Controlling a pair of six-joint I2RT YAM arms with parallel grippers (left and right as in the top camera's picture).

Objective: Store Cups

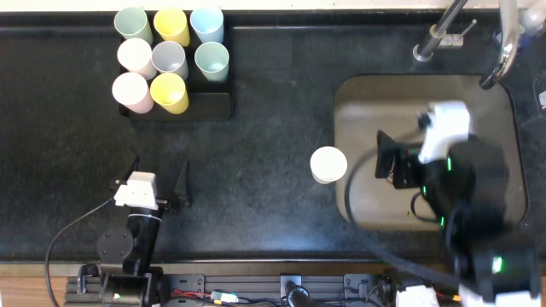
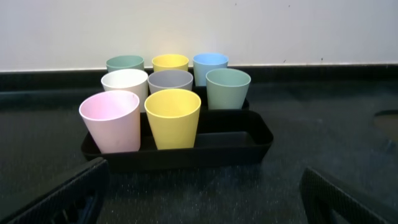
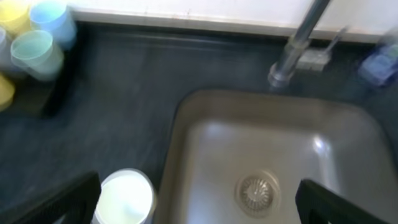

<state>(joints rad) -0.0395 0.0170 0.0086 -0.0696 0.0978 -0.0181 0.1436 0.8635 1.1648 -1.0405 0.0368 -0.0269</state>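
A round white plastic cup (image 1: 328, 165) stands upright on the dark speckled worktop (image 1: 256, 188), just beside the left rim of the rectangular steel sink (image 1: 358, 94). The right gripper (image 1: 381, 159) is above the sink and points toward this cup. Its two fingers are spread wide and they grasp nothing. In the right wrist view the white plastic cup (image 3: 124, 198) shows close to one finger (image 3: 65, 199), but I cannot tell if they touch. A metal tap (image 1: 444, 30) stands behind the sink.

The black rectangular plastic tray (image 1: 213, 107) lies on the far left part of the worktop. Eight cups stand upright in it, close together. In the back row are a pale green cup (image 1: 133, 24), a yellow cup (image 1: 171, 26) and a light blue cup (image 1: 206, 24). In the middle row are a cream white cup (image 1: 136, 56), a grey cup (image 1: 169, 60) and a sea-green cup (image 1: 212, 60). In the front row are a pink cup (image 1: 131, 92) and a second yellow cup (image 1: 169, 92). The front right corner of the tray is bare.

The left gripper (image 1: 160, 170) is near its base, well apart from the tray and facing it, with its fingers released wide
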